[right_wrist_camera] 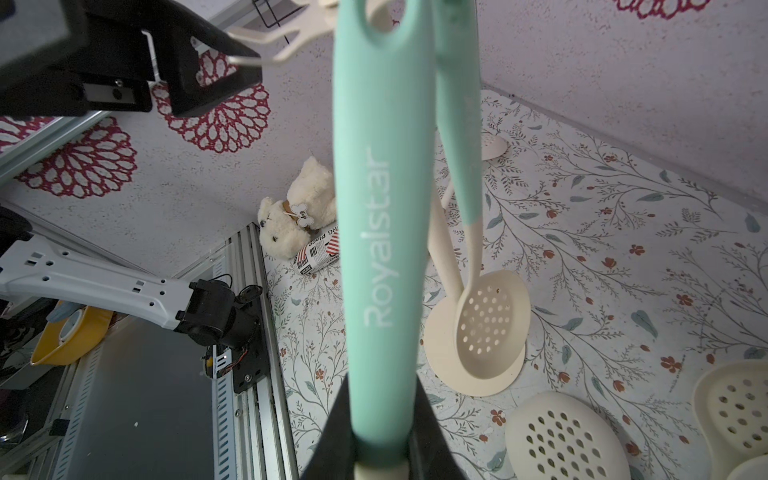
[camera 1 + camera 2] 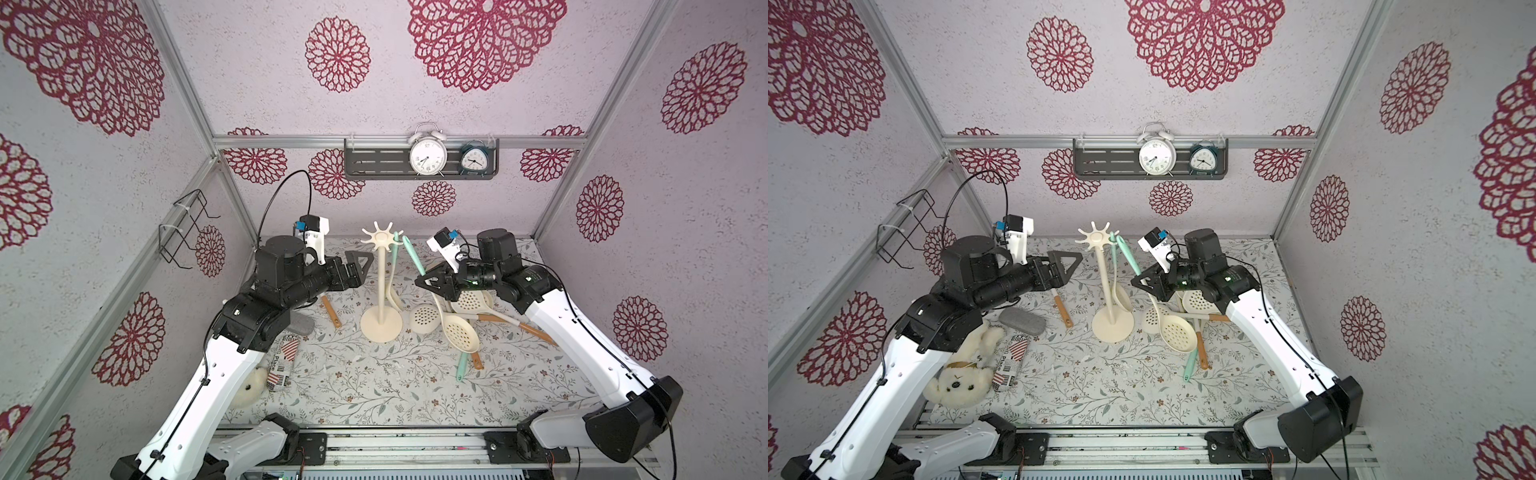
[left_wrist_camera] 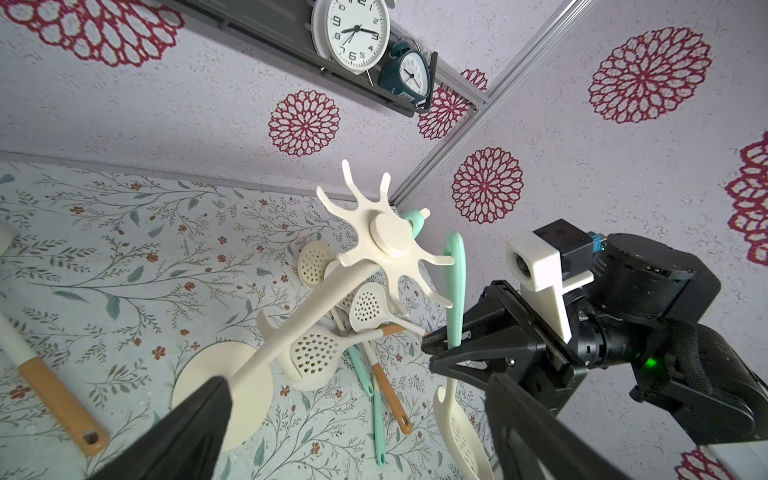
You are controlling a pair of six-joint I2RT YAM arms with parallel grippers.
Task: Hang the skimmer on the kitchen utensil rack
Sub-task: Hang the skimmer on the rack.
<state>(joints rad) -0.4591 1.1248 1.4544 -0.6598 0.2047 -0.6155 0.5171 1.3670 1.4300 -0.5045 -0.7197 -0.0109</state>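
The cream kitchen utensil rack [image 2: 380, 282] [image 2: 1109, 291] stands mid-table, its star crown [image 3: 388, 241] on top. One skimmer [image 1: 490, 324] hangs from a hook. My right gripper [image 2: 420, 281] [image 1: 382, 436] is shut on the mint handle [image 1: 382, 208] of a second skimmer [image 2: 415, 259], held upright just right of the crown, cream head [image 3: 461, 436] below. A cream hook shows through the handle's eyelet; I cannot tell whether it is threaded. My left gripper [image 2: 358, 266] [image 3: 361, 436] stands open and holds nothing, left of the pole.
Several loose skimmers [image 2: 424, 318] and wooden-handled utensils [image 2: 536, 332] lie heaped right of the base. A spatula [image 2: 330, 311], grey case [image 2: 1021, 322], patterned pouch [image 2: 1011, 361] and teddy bear [image 2: 959, 378] lie left. A shelf with two clocks [image 2: 374, 160] is on the back wall, a black wire rack [image 2: 183, 228] on the left wall.
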